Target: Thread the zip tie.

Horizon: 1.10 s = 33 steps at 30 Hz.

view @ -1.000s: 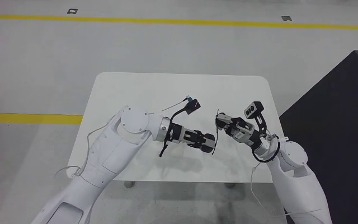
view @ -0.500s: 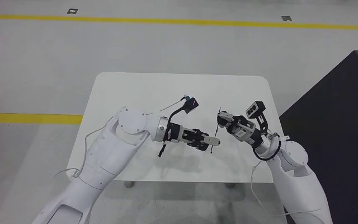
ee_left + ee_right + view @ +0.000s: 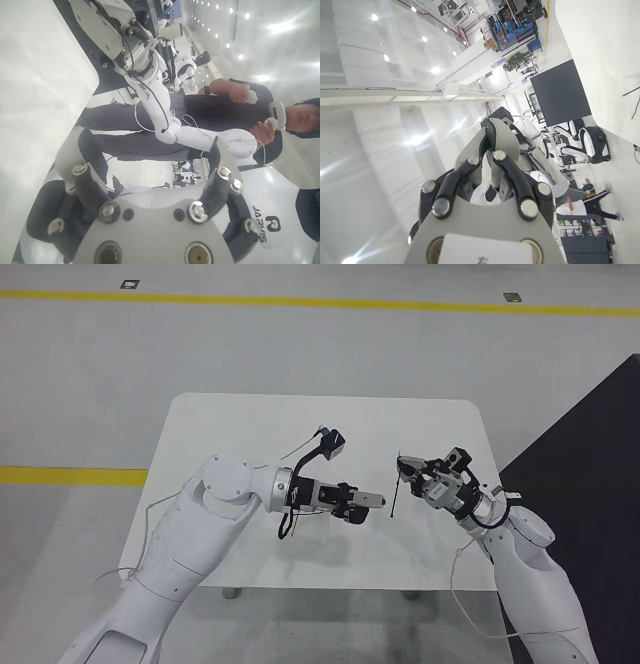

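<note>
Top view: over the white desk [image 3: 230, 424], the left pincer [image 3: 372, 501] sits at frame centre. Just to its right, the right pincer [image 3: 403, 468] pinches the top of a black zip tie [image 3: 394, 499], which runs down the frame beside the left pincer's tip.

Left wrist view: the left pincer [image 3: 150, 157] is spread wide.

Right wrist view: the right pincer [image 3: 490, 132] has its fingers pressed together at centre.

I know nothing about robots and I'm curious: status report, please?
Left gripper open, empty. Right gripper shut on thin black plastic zip tie, over white table. Tie straight, unthreaded. Nothing in the way.
</note>
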Tool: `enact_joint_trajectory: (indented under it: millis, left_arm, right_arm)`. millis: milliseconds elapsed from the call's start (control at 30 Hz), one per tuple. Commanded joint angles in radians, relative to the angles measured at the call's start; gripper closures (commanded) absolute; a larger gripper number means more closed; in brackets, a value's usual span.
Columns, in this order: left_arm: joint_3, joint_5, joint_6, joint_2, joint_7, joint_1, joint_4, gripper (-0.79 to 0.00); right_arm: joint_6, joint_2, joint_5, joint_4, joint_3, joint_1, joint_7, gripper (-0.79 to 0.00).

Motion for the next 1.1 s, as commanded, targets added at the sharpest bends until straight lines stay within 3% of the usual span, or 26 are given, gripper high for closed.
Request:
enact_joint_trajectory:
  millis: [0, 200, 567, 667, 1067]
  left_arm:
    - [0.000, 0.000, 0.000, 0.000, 0.000, 0.000, 0.000, -0.785]
    - [0.002, 0.035, -0.028, 0.001, 0.033, 0.016, -0.024, -0.785]
    - [-0.029, 0.281, -0.272, 0.017, 0.256, 0.106, -0.093, -0.785]
    - [-0.026, 0.307, -0.281, 0.017, 0.265, 0.109, -0.099, -0.785]
    - [-0.026, 0.307, -0.281, 0.017, 0.265, 0.109, -0.099, -0.785]
  right_arm:
    - [0.000, 0.000, 0.000, 0.000, 0.000, 0.000, 0.000, 0.000]
    - [0.010, -0.002, 0.032, -0.009, 0.001, -0.004, -0.018, 0.000]
    - [0.320, -0.006, 0.339, -0.034, 0.028, 0.016, -0.237, 0.000]
    - [0.381, -0.007, 0.410, -0.041, 0.033, 0.022, -0.308, 0.000]
    - [0.388, -0.006, 0.415, -0.061, 0.037, 0.027, -0.321, 0.000]
